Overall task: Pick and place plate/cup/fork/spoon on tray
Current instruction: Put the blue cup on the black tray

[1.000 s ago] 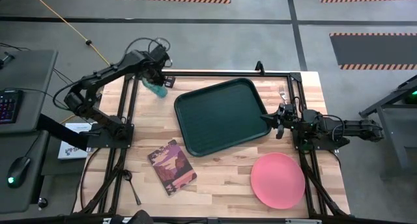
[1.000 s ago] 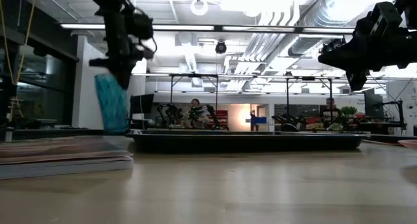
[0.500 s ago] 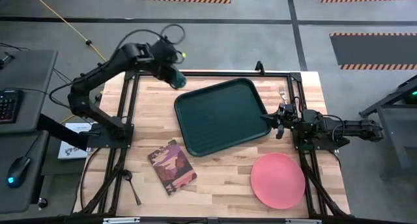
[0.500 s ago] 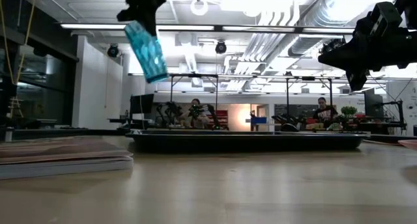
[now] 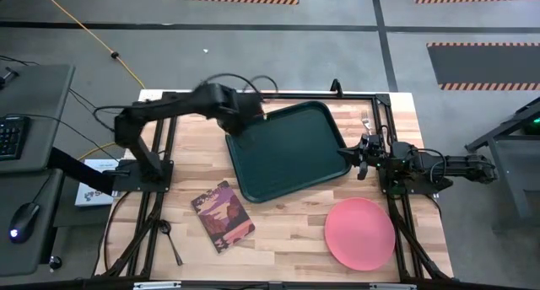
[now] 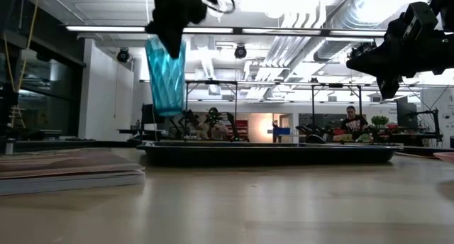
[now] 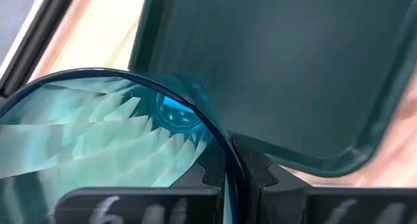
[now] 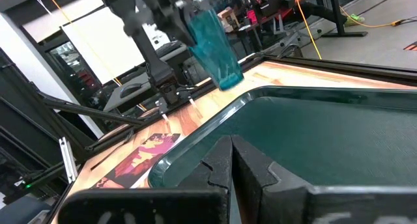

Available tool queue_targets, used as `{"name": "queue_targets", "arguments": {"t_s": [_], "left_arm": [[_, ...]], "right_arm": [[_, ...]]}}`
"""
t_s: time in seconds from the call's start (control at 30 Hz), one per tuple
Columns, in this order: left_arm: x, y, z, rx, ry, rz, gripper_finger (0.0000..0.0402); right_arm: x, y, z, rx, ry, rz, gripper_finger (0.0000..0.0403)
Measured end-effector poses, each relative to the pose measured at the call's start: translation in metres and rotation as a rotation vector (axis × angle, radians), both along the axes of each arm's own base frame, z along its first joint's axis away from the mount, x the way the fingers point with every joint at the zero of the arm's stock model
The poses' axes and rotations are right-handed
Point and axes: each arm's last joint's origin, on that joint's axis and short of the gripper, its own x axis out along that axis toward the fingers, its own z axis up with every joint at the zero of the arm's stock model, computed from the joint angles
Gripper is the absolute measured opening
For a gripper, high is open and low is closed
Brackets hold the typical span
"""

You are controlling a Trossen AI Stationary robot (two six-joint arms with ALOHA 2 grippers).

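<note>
The teal cup [image 6: 165, 77] hangs in the air over the far left corner of the dark green tray [image 5: 287, 151], with my left gripper [image 6: 174, 17] shut on it from above. In the high view the arm hides most of the cup. My right gripper [image 5: 361, 155] waits shut and level by the tray's right rim. The pink plate [image 5: 360, 233] lies flat on the table at the near right. The dark spoon [image 5: 171, 239] lies at the near left. What looks like the fork's silver tines [image 5: 365, 120] shows beside the right arm. My left gripper pinches the cup's rim [image 7: 220, 142] between its two fingers, one finger [image 7: 221, 175] inside the cup and the other [image 7: 260, 178] outside its wall. The fingers come from above, pointing steeply down. The cup hangs about upright below them, mouth up, clear of the tray.
A book with a maroon patterned cover [image 5: 224, 215] lies on the table near the tray's near left corner. Black frame rails run along the table's left and right sides. Beyond the table people sit at benches in the room.
My left gripper has carried the cup from the table's far left corner toward the right and a little up, rolling its wrist. It now stands over the tray's far left corner. The cup, tilted on the way, now hangs about upright.
</note>
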Motion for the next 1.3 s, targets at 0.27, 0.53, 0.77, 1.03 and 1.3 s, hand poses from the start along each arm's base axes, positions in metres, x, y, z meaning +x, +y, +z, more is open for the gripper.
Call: {"name": "queue_targets", "arguments": {"t_s": [0.27,0.53,0.77,1.03,1.3], "left_arm": [[0.032,0.003,-0.050,0.019,0.148,-0.006,0.0001],[0.046,0.008,-0.068,0.015,0.138,0.037,0.0001],[0.045,0.008,-0.069,0.003,0.137,0.102,0.0001],[0.050,0.010,-0.068,-0.002,0.061,0.176,0.0001],[0.050,0.010,-0.068,-0.007,0.057,0.192,0.0001]], "right_arm": [[0.000,0.000,0.000,0.000,0.001,0.000,0.0000],[0.000,0.000,0.000,0.000,0.001,0.000,0.0000],[0.000,0.000,0.000,0.000,0.001,0.000,0.0000],[0.000,0.000,0.000,0.000,0.001,0.000,0.0000],[0.000,0.000,0.000,0.000,0.001,0.000,0.0000]]}}
